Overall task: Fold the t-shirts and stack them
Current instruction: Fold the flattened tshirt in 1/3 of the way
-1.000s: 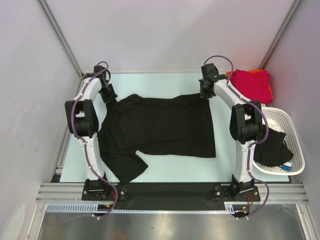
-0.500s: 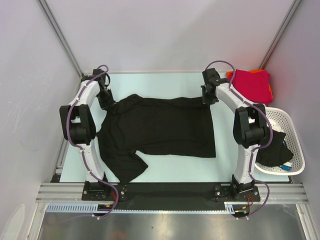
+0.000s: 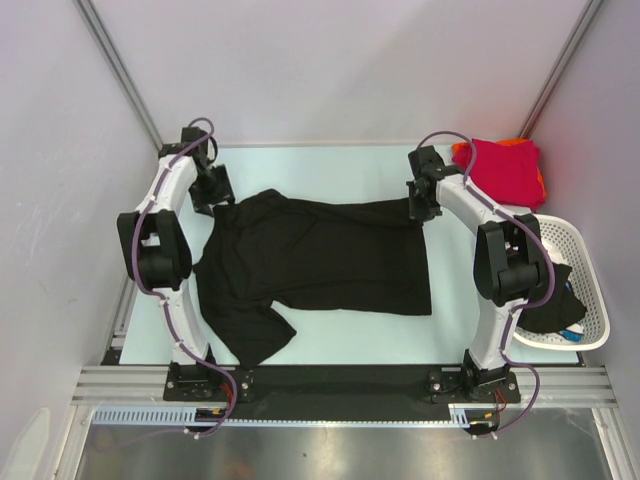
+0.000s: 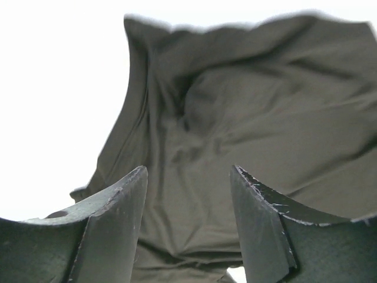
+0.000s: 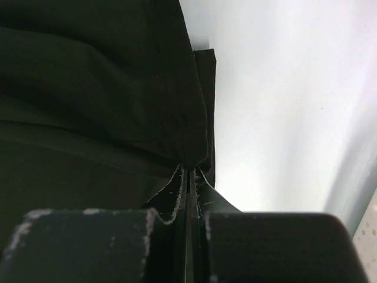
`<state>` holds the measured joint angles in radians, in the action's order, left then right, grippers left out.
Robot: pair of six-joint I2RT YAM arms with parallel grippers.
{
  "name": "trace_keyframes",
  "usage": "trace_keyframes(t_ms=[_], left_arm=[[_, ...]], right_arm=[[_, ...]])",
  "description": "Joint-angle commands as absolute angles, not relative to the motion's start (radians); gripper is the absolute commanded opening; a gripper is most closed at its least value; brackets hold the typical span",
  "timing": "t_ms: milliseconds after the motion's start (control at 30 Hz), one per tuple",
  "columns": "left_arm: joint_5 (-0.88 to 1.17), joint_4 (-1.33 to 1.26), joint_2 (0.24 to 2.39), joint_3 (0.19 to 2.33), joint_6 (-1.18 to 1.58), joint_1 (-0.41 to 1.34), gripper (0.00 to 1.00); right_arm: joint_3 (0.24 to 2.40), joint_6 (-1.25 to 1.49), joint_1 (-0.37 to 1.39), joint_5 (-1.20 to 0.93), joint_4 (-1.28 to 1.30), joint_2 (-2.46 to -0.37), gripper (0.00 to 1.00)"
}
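Nearest the bases, the black t-shirt lies spread on the table, one sleeve flopped toward the near edge. On the right, the white basket holds a dark cloth, partly hidden by the right arm. At the shirt's far edge the left gripper hangs with fingers spread and nothing between them. The right gripper pinches the hem corner. Farthest back, a red t-shirt covers an orange t-shirt, which shows only as slivers.
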<state>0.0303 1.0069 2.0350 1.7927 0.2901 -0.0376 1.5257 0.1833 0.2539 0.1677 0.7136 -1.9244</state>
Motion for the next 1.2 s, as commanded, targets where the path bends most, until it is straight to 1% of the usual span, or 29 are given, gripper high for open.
trace_keyframes(t_ms=[0, 333, 433, 467, 500, 533, 567, 600, 633, 667, 700, 867, 1067, 1167], left_arm=[[0.041, 0.979, 2.071, 1.907, 0.296, -0.038, 0.64], [0.101, 0.980, 2.235, 2.036, 0.310, -0.035, 0.62], [0.112, 0.979, 2.256, 2.052, 0.324, -0.035, 0.59], [0.113, 0.977, 2.261, 2.057, 0.325, -0.034, 0.56], [0.118, 0.976, 2.272, 2.062, 0.328, -0.035, 0.51], [0.126, 0.976, 2.276, 2.075, 0.330, -0.034, 0.41], [0.124, 0.976, 2.279, 2.082, 0.331, -0.035, 0.25], [0.126, 0.976, 2.284, 2.092, 0.339, -0.034, 0.18], [0.126, 0.973, 2.284, 2.101, 0.341, -0.034, 0.14], [0.127, 0.974, 2.289, 2.108, 0.342, -0.034, 0.03], [0.130, 0.973, 2.289, 2.121, 0.345, -0.035, 0.00], [0.111, 0.977, 2.251, 2.122, 0.336, -0.035, 0.00], [0.120, 0.983, 2.142, 2.011, 0.295, -0.032, 0.00], [0.097, 1.006, 2.082, 1.942, 0.278, -0.029, 0.00]], right_arm=[[1.586, 0.184, 0.262, 0.178, 0.703, -1.931, 0.00], [1.654, 0.169, 0.261, 0.175, 0.721, -1.974, 0.00], [1.660, 0.167, 0.261, 0.173, 0.723, -1.977, 0.00], [1.660, 0.166, 0.262, 0.173, 0.719, -1.979, 0.00], [1.661, 0.164, 0.261, 0.172, 0.719, -1.980, 0.00], [1.661, 0.164, 0.262, 0.170, 0.722, -1.983, 0.00], [1.663, 0.161, 0.261, 0.167, 0.721, -1.985, 0.00], [1.664, 0.161, 0.261, 0.164, 0.722, -1.986, 0.00], [1.664, 0.160, 0.261, 0.164, 0.723, -1.987, 0.00], [1.666, 0.160, 0.261, 0.161, 0.723, -1.988, 0.00], [1.666, 0.158, 0.262, 0.160, 0.723, -1.991, 0.00], [1.670, 0.155, 0.262, 0.160, 0.726, -1.988, 0.00], [1.649, 0.149, 0.262, 0.150, 0.736, -1.951, 0.00], [1.618, 0.156, 0.261, 0.146, 0.733, -1.899, 0.00]])
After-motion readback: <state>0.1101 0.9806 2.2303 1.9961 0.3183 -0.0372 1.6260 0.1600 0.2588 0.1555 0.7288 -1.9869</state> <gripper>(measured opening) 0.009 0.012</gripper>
